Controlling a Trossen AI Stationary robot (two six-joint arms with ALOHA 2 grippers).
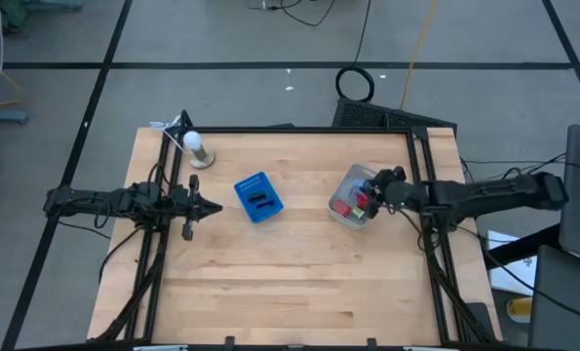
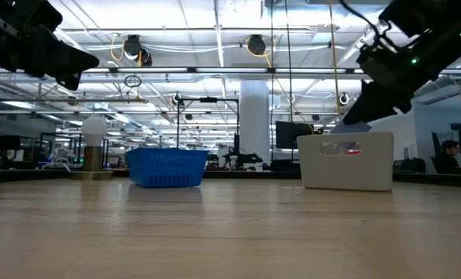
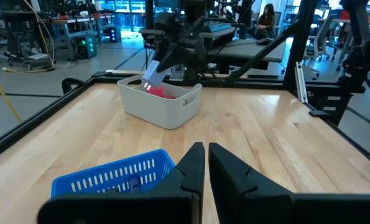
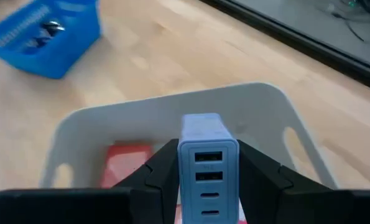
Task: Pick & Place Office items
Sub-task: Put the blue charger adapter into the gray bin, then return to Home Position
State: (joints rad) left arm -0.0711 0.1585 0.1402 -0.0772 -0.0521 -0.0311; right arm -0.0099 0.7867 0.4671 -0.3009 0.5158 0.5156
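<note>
1. Two end effectors are in play, and the busy one is the right end effector (image 4: 208,163). It sits directly over the white tub (image 4: 259,106), clamped on a light blue block (image 4: 203,130).
2. That block hangs just above the tub's open top. The fingers press on its two flat sides, and its face with the row of slots is turned toward the wrist camera.
3. Judge the block as rigid, smooth plastic. It won't give under pressure, but the glossy faces could slip, so hold it square across the broad flat sides near the middle. Avoid the rounded corners.
4. It looks compact and fairly light. I think a firm, even squeeze is enough, with no need to crush it.
5. Inside the tub, just below the block, lies a red piece (image 4: 124,163) flat on the floor. It is low and flat-lying, so you would likely have to come straight down on its edges.
6. Well away from the tub across the surface (image 1: 299,273) stands the blue basket (image 1: 257,197). It holds small black pieces (image 4: 48,28), too small to say what they are.
7. Beyond the basket from the tub, the left end effector (image 3: 206,155) waits above the surface. Its fingers are all but together, with nothing between them.
8. Farthest from the tub, near the surface's corner, stands a white-topped stand (image 1: 194,146), apart from everything else.
</note>
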